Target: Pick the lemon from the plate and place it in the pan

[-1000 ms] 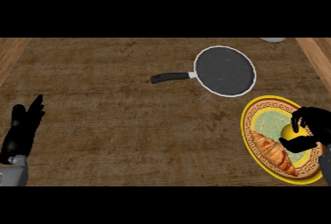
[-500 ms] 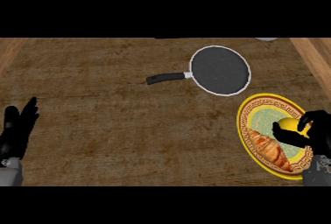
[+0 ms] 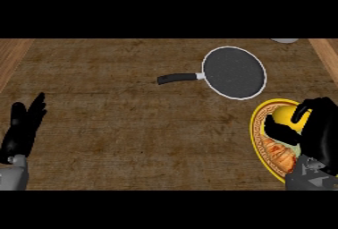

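the pan [image 3: 234, 72] lies upper right of centre, handle pointing left. the plate [image 3: 259, 129] sits below it at the right edge, lemon [image 3: 288, 115] held above its upper part.

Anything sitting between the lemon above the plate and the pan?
Nothing visible. The lemon is held above the plate with the right hand curled round it. The pan is up and to the left of the plate, with nothing in it, and only bare counter shows between them. The left hand rests open far across.
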Controlling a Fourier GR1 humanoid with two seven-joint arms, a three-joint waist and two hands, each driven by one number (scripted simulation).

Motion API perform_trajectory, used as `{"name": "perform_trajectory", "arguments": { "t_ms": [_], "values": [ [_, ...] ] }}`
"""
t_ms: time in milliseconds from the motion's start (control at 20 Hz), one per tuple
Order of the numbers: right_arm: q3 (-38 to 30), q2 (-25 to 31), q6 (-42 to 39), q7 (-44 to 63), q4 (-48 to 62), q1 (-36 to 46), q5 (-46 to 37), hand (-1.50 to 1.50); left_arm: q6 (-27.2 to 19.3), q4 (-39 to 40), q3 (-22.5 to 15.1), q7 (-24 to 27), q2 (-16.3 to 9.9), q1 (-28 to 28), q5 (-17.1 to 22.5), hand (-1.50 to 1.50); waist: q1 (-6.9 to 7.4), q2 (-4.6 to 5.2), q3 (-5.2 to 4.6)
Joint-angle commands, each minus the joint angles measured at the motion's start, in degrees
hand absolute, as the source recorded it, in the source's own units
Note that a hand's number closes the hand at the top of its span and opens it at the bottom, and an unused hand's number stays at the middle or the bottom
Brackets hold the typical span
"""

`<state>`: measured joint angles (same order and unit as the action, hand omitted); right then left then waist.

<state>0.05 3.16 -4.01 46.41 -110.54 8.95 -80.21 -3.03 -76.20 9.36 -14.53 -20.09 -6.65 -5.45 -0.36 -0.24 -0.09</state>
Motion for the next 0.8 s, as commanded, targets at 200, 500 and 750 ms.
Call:
{"name": "perform_trajectory", "arguments": {
  "t_ms": [200, 500, 750],
  "values": [
    [-7.34, -0.77, 6.86, 2.62, 15.55, 17.93, 3.09, 1.5, 1.04, 0.15, 0.09, 0.35, 0.53, -0.71, -0.4, 0.0, 1.01, 0.38, 0.1],
    [-14.77, 1.9, 20.31, -4.44, 37.72, 27.23, 10.84, 1.5, 0.25, -0.13, -0.25, 0.87, 1.37, -0.51, -1.43, 0.0, 1.52, 0.56, 0.13],
    [-19.46, 4.91, 26.67, -7.93, 57.81, 36.34, 13.39, 1.5, 0.32, 4.16, -0.32, 1.37, 1.82, -4.37, -1.88, 0.0, 2.0, 1.05, 0.13]
  ]
}}
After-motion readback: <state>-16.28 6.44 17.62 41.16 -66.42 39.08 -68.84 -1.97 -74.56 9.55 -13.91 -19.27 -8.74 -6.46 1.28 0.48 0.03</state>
